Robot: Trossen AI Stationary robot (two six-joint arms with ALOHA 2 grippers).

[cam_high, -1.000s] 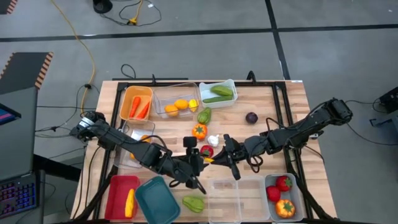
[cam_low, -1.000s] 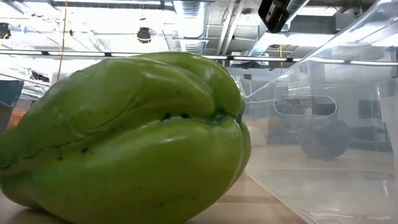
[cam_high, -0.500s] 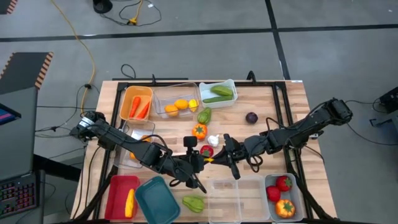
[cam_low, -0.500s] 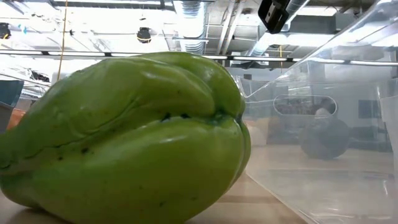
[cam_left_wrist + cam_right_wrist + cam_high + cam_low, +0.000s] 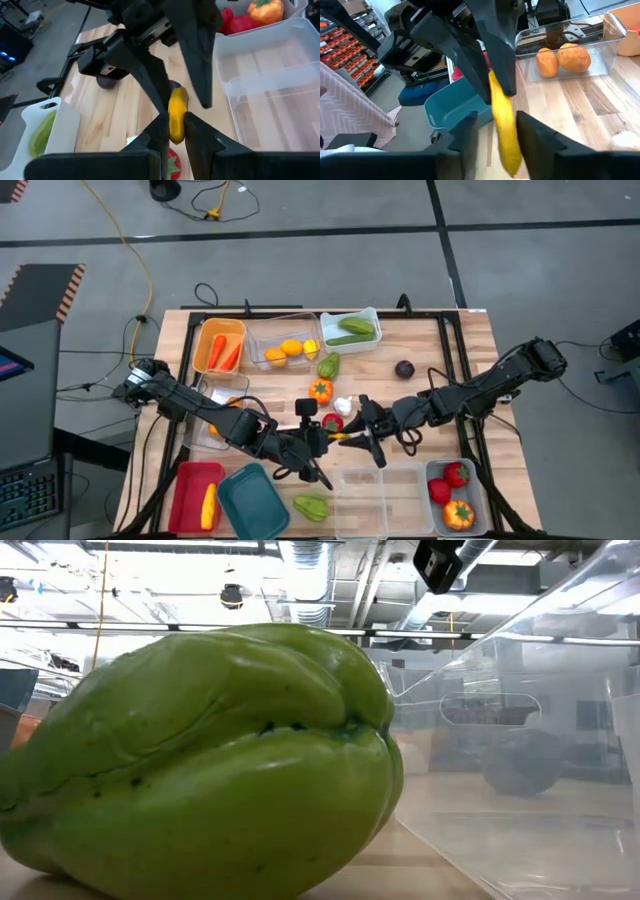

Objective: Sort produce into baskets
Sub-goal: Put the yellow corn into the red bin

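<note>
High view: both arms are meeting mid-table over a small curved glossy yellow banana (image 5: 340, 437). Left gripper (image 5: 328, 439) is pinching one end of it, fingers (image 5: 159, 131) clamped on the fruit in the left wrist view. Right gripper (image 5: 356, 437) is sitting at the other end with its fingers (image 5: 470, 131) spread either side of the banana, not squeezing it. Smooth plastic bins are ringing the wooden slat table (image 5: 450, 340): an orange rectangular bin (image 5: 203, 340) holding two carrots, a clear bin (image 5: 256, 340) holding round oranges and a lemon, a white bin (image 5: 372, 320) holding a long cucumber, a red bin (image 5: 187, 490) holding a yellow piece, a teal bin (image 5: 252, 500) showing nothing inside, two clear bins (image 5: 360, 498) also showing nothing inside, and a grey-blue bin (image 5: 437, 470) holding red tomatoes and an orange-red pepper. Loose on the boards: a lumpy green chayote-like piece (image 5: 311, 506) by the teal bin, a wrinkled green piece (image 5: 328, 365), an orange bell pepper (image 5: 320, 390), a white garlic bulb (image 5: 343, 406), a red strawberry-like piece (image 5: 332, 422), a dark purple round fruit (image 5: 404, 369). Low view is filling up with the waxy, creased green chayote and a clear bin wall beside it.
</note>
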